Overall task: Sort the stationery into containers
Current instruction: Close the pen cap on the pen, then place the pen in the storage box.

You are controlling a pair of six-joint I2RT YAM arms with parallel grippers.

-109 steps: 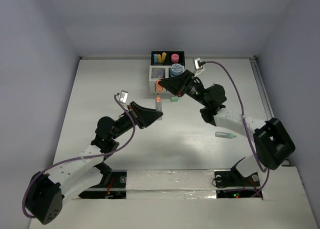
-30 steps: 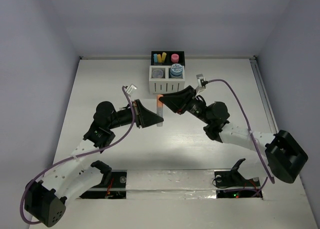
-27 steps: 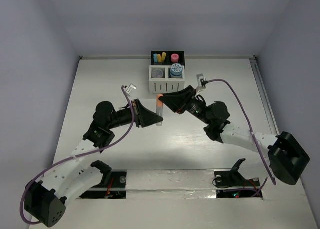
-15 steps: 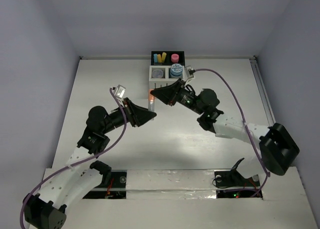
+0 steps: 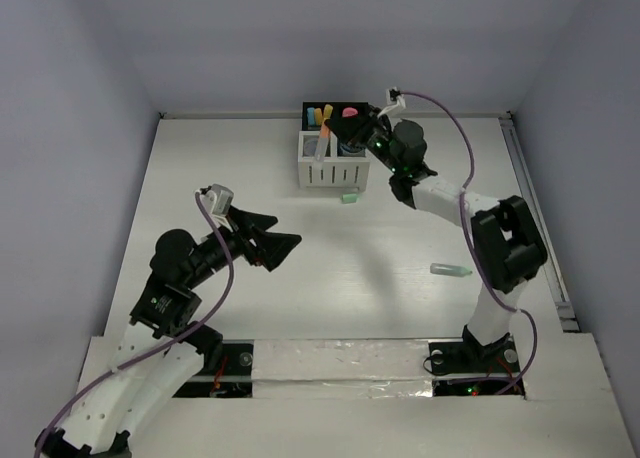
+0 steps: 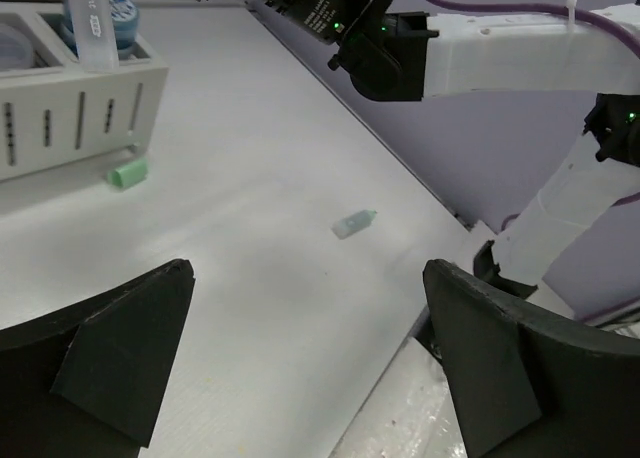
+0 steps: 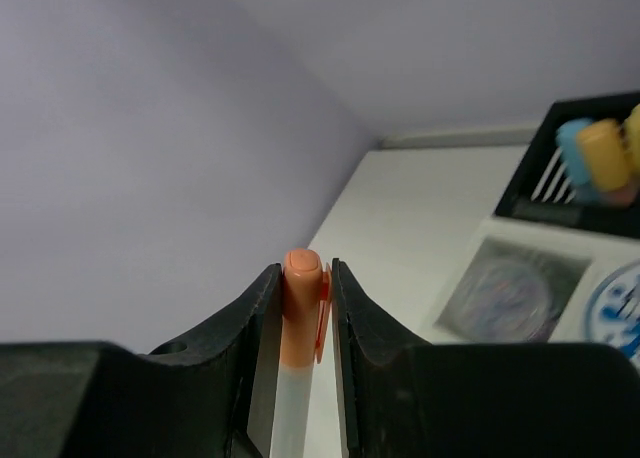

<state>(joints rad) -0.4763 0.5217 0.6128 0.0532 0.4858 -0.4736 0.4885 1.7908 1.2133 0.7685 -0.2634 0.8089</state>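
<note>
Evidently the step in hand is the placing of one pen; the right claw is clamped shut on a clear pen with an orange cap, pinched by the cap, and the top view shows that arm stretched far out so the pen hangs nearly upright over the organiser at the far side of the surface; its lower end seems to hang above the white slatted half, beside the blue-white roll, though exactly which compartment I cannot tell. The left claw stands wide open and holds nothing, hovering high over the near-left part of the surface, well apart from the organiser. Two items lie loose: a green stub just in front of the slatted wall, and a clear tube out to the right. By my judgement the next move calls for the right claw to line the pen over its bin and let go cleanly, without tipping the organiser; after that, the stub and tube remain to be fetched.
</note>
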